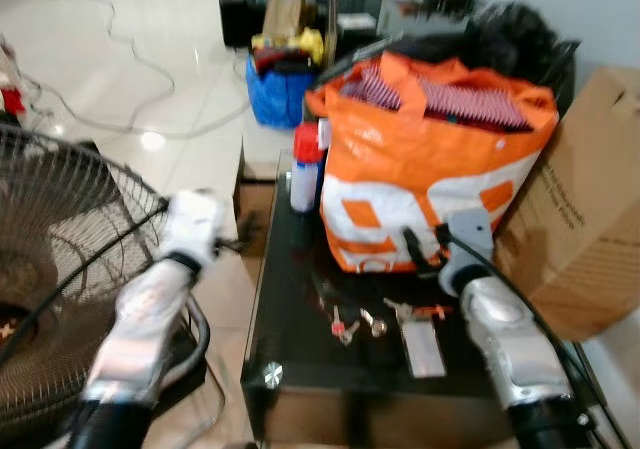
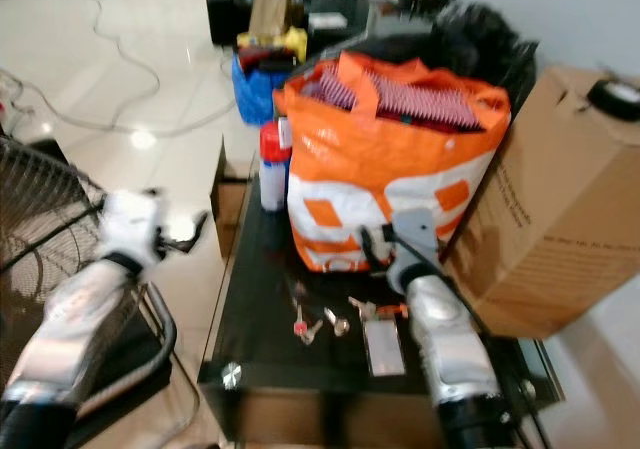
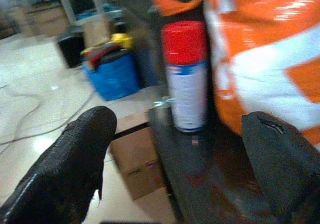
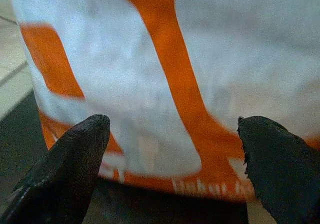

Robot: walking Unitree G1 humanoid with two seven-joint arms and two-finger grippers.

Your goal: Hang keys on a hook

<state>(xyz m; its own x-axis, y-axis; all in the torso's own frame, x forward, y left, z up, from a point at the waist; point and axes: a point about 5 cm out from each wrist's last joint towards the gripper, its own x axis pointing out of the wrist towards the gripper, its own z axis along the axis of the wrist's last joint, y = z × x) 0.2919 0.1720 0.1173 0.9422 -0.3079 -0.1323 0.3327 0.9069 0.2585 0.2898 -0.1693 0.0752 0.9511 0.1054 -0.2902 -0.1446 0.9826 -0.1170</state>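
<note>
Left eye view: the keys (image 1: 352, 321) lie loose on the dark glass table (image 1: 285, 354), on its near part, just beside a small white tag (image 1: 423, 349) to their right. No hook can be made out in any view, so the hanging step has not begun; the step in hand is judged to be the approach for pickup.

The right gripper (image 1: 424, 249) hangs over the table beyond the keys, close against the foot of the orange-and-white bag (image 1: 430, 169), its fingers apart and holding nothing. Being past the keys, it is judged to need drawing back toward the near edge before it can close on them.

The left gripper (image 3: 175, 159) is held off the table's left edge, near the fan grille (image 1: 60, 259), jaws wide and empty, still moving.

View differences:
- Head views give the layout: bag at the far centre, red-capped spray can (image 1: 306, 174) just left of the bag, cardboard box (image 1: 590, 219) to the right, blue bag (image 1: 282, 89) far off on the floor.
- Left wrist view shows the can's label side and a small carton (image 3: 137, 159) below the table's edge.
- Right wrist view shows the bag's lower wall between the two fingers (image 4: 65, 169), confirming the wide opening; the keys do not appear between them.
</note>
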